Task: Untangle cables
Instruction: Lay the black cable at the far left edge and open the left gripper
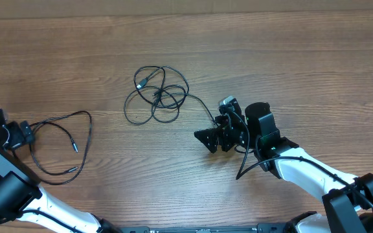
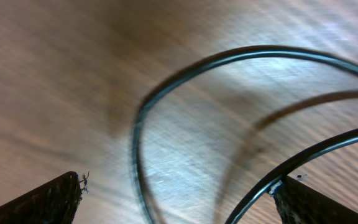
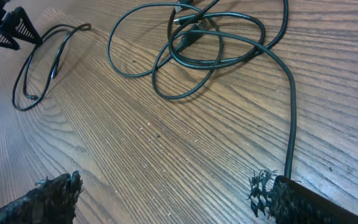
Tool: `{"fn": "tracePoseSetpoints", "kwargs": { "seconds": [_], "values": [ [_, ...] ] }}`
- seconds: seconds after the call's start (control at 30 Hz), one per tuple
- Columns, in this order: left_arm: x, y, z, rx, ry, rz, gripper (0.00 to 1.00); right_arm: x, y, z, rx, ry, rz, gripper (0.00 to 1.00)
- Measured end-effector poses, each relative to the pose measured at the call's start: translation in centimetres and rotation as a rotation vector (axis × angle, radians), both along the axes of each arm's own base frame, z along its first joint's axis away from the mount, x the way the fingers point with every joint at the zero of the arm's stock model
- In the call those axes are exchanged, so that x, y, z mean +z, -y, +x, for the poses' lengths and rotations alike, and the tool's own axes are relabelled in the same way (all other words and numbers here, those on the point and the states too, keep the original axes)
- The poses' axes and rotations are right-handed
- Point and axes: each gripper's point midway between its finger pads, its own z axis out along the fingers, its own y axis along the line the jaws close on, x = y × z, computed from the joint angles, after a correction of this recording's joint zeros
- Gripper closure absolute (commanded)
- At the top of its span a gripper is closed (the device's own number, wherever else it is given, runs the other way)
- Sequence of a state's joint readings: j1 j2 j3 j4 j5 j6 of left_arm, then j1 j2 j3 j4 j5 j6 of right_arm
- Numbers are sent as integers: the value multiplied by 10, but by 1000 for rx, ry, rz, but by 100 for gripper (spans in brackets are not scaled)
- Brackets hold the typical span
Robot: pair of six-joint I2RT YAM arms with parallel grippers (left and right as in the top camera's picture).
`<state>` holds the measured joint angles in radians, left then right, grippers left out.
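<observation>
Right wrist view: both sets of jaws apart, knot ahead of the right tool

Seen from its own camera, the right gripper (image 3: 166, 186) stands with its two fingers wide apart and bare wood between them. One black strand (image 3: 289, 124) runs straight up to the tip of the finger on the right of that view. Whether it touches the tip or passes under it I cannot tell. Followed away from the tool, that strand leads into the knot of cables (image 3: 210, 37), a cluster of overlapping loops lying ahead of the fingertips on the wooden table (image 3: 166, 124). A small plug end sits inside the loops.

From overhead, the right gripper (image 1: 217, 123) is just beside the knot (image 1: 160, 94), with the single strand bridging the gap between them.

The left gripper (image 2: 179, 199) is likewise spread wide, each fingertip at one lower corner of its wrist view. A curved length of loose cable (image 2: 135, 143) lies on the table between and ahead of the fingers. A second length passes close by the finger on the right of that view, and contact is unclear. Overhead, the left gripper (image 1: 26, 131) sits at the bends of this separate loose cable (image 1: 63, 145), which loops outward from it, well apart from the knot.
</observation>
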<state>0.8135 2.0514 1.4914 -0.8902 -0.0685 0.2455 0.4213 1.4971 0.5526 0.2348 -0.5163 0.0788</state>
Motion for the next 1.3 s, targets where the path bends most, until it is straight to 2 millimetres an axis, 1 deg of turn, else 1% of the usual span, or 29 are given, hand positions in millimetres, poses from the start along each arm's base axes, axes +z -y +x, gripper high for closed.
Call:
{"fn": "tracePoseSetpoints", "kwargs": {
  "seconds": [0.17,0.37,0.4,0.73,0.93,1.0,1.17,1.3],
  "values": [
    [0,-6,-8,45,-41,40,0,0,0,0,1,0,0,2],
    [-11,-4,-18,80,-68,50,1,0,0,0,-4,-4,3,2],
    [-16,-3,-19,97,-66,53,0,0,0,0,-5,-7,5,2],
    [-17,-5,-20,156,-8,110,0,0,0,0,-12,-15,10,2],
    [-18,-10,-27,258,18,99,0,0,0,0,-12,-16,10,2],
    [-19,-15,-34,311,33,87,0,0,0,0,-12,-14,10,2],
    [-20,-35,-63,473,53,80,0,1,0,1,-12,-9,13,2],
    [-20,-47,-85,578,55,84,1,1,0,1,-12,-9,13,2]
  ]
}}
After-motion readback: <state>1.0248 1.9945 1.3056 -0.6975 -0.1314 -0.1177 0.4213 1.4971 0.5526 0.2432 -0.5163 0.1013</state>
